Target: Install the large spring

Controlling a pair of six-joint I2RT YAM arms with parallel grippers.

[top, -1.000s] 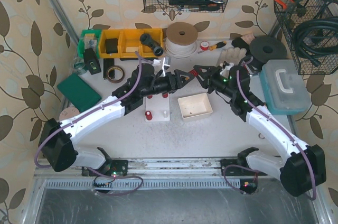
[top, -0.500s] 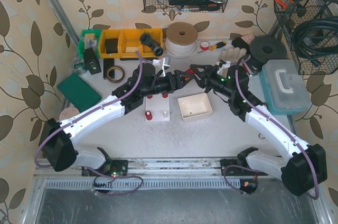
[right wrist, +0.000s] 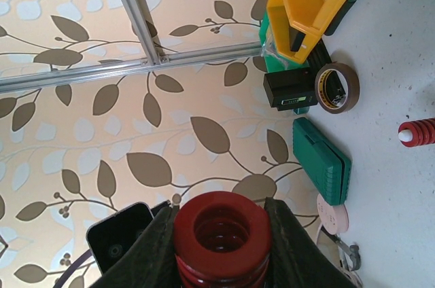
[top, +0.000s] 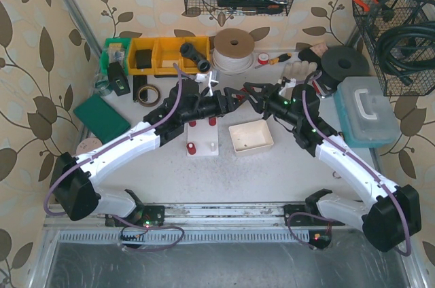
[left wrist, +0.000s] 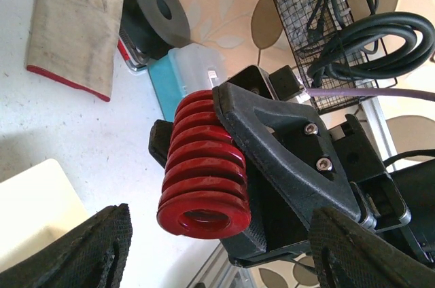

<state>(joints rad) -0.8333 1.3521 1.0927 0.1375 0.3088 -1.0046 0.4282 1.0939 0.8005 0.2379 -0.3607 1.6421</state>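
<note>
- My R gripper [right wrist: 221, 244] is clamped on the large red spring [left wrist: 204, 159], fingers on both sides of the coil.
- My L gripper [left wrist: 217, 234] has its jaws spread wide, flanking the spring w/o touching.
- Spring's off the table, just behind the white peg block [top: 202, 141].

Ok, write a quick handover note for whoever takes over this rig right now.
Right gripper: shut on the large red coil spring, held in the air above the table.
Left gripper: open, fingers on either side of the spring's free end, not touching it.
White peg plate: on the table near the grippers, with smaller red springs on three pegs.
Done: large spring picked up.
Left: install it, probably on that plate.
</note>
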